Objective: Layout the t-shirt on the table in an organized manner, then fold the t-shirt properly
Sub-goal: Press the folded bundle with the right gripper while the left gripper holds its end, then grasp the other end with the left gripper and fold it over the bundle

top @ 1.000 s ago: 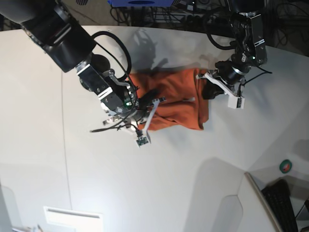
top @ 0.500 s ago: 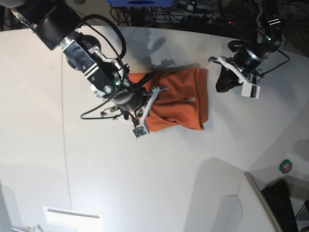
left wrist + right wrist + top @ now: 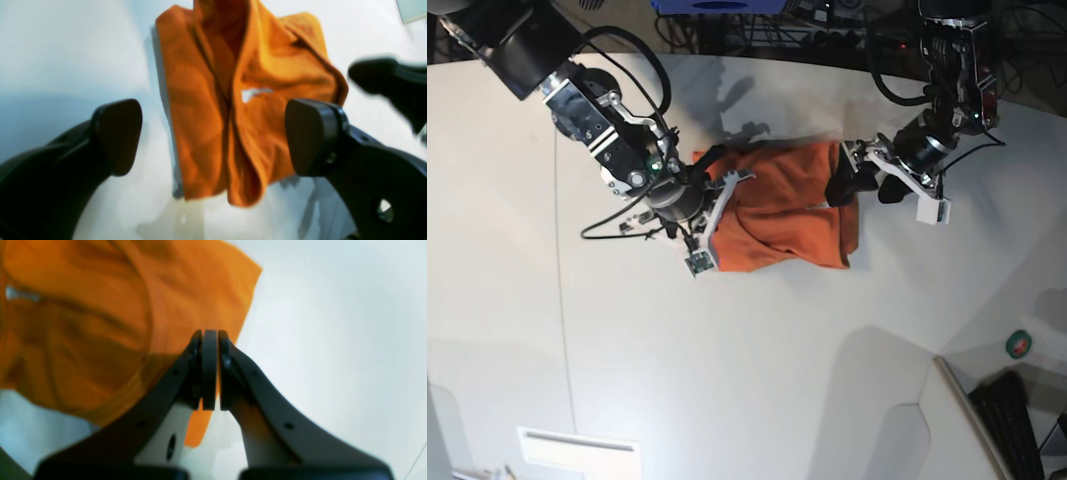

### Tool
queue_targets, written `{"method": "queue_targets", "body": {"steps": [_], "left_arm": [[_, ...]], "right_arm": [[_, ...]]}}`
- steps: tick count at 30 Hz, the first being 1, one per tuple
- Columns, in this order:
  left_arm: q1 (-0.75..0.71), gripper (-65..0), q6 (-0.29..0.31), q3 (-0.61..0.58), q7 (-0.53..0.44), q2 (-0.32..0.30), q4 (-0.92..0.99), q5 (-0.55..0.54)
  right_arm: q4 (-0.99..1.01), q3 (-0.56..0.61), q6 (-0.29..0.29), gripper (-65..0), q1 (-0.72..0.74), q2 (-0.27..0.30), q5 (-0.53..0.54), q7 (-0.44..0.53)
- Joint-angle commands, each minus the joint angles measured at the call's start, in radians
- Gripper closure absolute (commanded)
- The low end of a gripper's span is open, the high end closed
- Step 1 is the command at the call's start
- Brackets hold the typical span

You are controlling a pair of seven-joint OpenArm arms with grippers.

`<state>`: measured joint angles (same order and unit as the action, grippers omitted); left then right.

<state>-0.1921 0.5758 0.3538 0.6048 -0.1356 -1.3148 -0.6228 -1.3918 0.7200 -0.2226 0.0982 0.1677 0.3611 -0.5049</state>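
The orange t-shirt lies bunched in a rough rectangle on the white table, its white tag showing. My left gripper is open at the shirt's right edge. In the left wrist view the wide-apart fingers of the left gripper frame the t-shirt, and nothing is held. My right gripper sits at the shirt's left edge. The right wrist view shows that gripper shut, tips against the t-shirt. Whether cloth is pinched I cannot tell.
A thin dark seam runs down the table's left part. A green tape roll and a keyboard sit at the lower right, beyond the table edge. A white card lies near the front left. Cables crowd the far edge.
My left gripper has opened and come back in to the shirt's right edge. The right arm has shifted up and left along the shirt's left side, still shut.
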Motion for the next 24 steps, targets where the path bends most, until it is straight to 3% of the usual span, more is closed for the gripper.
{"method": "queue_targets", "body": {"steps": [1,5,12,14,18,21,22,24], "left_arm": [[0.024,-65.0,0.010,0.003,-0.016,-0.008,0.014,-0.016],[0.079,-65.0,0.010,-0.003,-0.015,0.000,0.106,-0.009],[0.130,-65.0,0.006,-0.121,-0.016,-0.002,0.225,-0.007],[0.147,-65.0,0.006,-0.129,-0.016,-0.003,0.264,-0.007],[0.171,-31.9,0.006,-0.147,-0.010,-0.035,0.300,-0.006],[0.208,-5.8,0.006,-0.263,-0.009,-0.095,0.301,0.039],[0.227,0.0,0.006,-0.310,-0.009,-0.108,0.301,0.063],[0.260,0.0,0.006,-0.405,-0.006,-0.138,0.303,0.133]], "right_arm": [[-0.014,-0.004,0.004,0.0,0.019,0.006,-0.003,0.022],[-0.014,-0.004,0.004,0.0,0.019,0.010,-0.003,0.022],[-0.017,-0.006,0.004,0.0,0.010,0.013,-0.003,0.022],[-0.024,-0.052,0.005,0.0,-0.007,0.013,-0.003,0.022],[-0.033,-0.188,0.012,0.0,-0.058,0.013,-0.003,0.022],[-0.050,-0.265,0.013,0.0,-0.084,0.036,-0.003,0.022],[-0.057,-0.279,0.013,0.0,-0.091,0.049,-0.003,0.022],[-0.071,-0.288,0.013,0.0,-0.104,0.077,-0.003,0.022]]}}
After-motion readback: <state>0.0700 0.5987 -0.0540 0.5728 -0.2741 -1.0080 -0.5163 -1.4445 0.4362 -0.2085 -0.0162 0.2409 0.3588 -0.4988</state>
